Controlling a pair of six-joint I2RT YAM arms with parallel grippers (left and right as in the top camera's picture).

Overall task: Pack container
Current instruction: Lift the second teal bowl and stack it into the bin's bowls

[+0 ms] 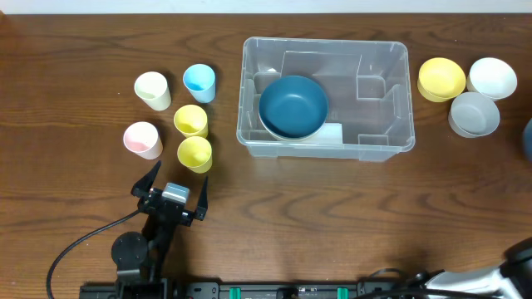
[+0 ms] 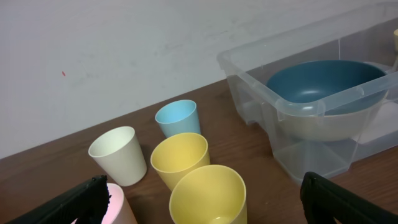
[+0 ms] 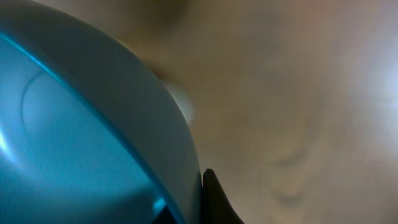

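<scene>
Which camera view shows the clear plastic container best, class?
The overhead view: the whole container shows, rim to rim, with the dark blue bowl inside. The left wrist view catches only one end, cut off at the frame edge. The right wrist view shows none of it.

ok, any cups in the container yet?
No, the container holds a dark blue bowl in the overhead view, while all five cups stand outside it, to its left.
</scene>
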